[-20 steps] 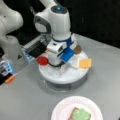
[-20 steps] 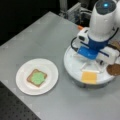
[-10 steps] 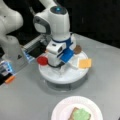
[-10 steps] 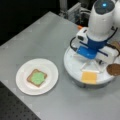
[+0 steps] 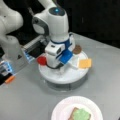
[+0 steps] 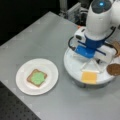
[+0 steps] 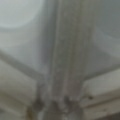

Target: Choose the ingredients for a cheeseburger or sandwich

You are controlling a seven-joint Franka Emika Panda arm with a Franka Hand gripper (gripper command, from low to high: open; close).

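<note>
The gripper point(image 5: 60, 70) was lowered onto the round white turntable tray point(image 5: 75, 76), its tip against the tray's surface near the middle, with the arm's white and blue wrist right above it. Whether its fingers were spread or pressed together could not be told; the wrist view showed only a blurred pale surface with raised ridges close to the lens. In a front view the gripper point(image 6: 96, 62) sat at the junction of the tray's point(image 6: 71, 66) raised dividers.

On the tray lay the unused ingredients. The yellow cheese square point(image 5: 85, 63) rested in a compartment at a front view's right, just beside the gripper; it also showed at the tray's near edge point(image 6: 89, 77). The dark brown patty disc point(image 5: 77, 49) lay at the tray's far edge behind the wrist, and appeared at a front view's right edge point(image 6: 114, 69). The red tomato disc point(image 5: 41, 60) sat at the tray's left rim, partly hidden by the wrist. A tan piece point(image 6: 116, 47) peeked out behind the arm; what it was could not be told.

Well apart from the tray, the round white plate point(image 6: 48, 68) held the started sandwich: a toast square point(image 6: 30, 78) with the green lettuce blob point(image 6: 38, 78) on top, also seen in a front view's bottom point(image 5: 81, 115).

No writing or labels could be read anywhere.
</note>
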